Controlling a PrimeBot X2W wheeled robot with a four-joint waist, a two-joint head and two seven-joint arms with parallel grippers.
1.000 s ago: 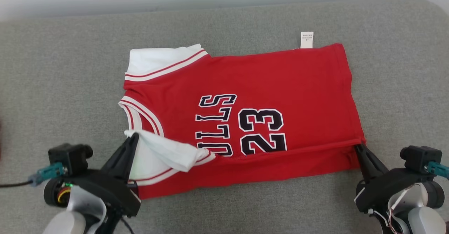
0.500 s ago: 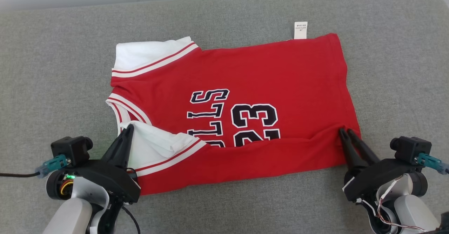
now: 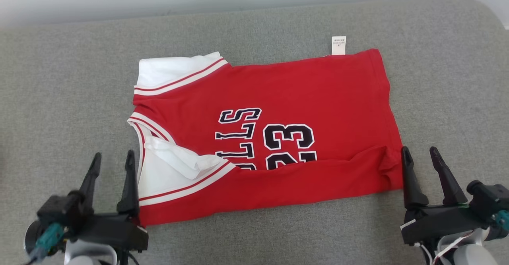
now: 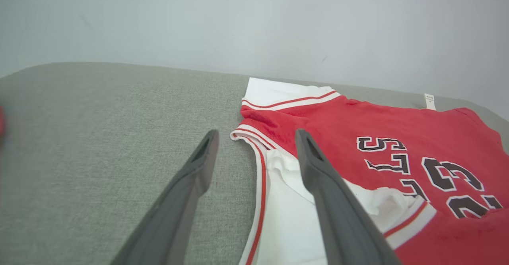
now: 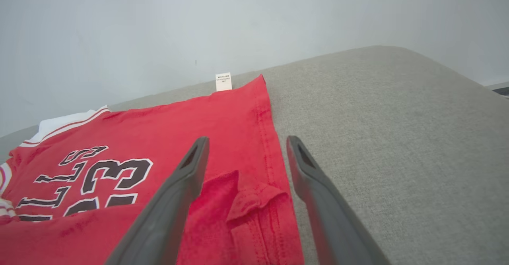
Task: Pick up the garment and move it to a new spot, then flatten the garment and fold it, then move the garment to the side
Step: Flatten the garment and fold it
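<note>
A red jersey (image 3: 278, 94) with white sleeves and dark "23" print lies spread on the grey cushion, its near long edge folded over toward the middle. The same jersey (image 4: 397, 130) fills the right of the left wrist view, and the jersey (image 5: 167, 130) spreads to the left in the right wrist view. My left gripper (image 3: 111, 158) stands open just left of the near white sleeve (image 3: 171, 173), holding nothing. Beside the jersey's near right corner my right gripper (image 3: 419, 151) is open too, its left finger (image 5: 187, 169) over the crumpled hem.
The grey cushion (image 3: 59, 78) stretches wide on every side of the jersey, ending at a pale wall along the back. A small white care tag (image 3: 338, 45) sticks out from the far edge of the jersey.
Both grippers have let go of the folded near edge, opened and drawn back toward me. The fold now lies on the jersey. The camera has shifted slightly.
</note>
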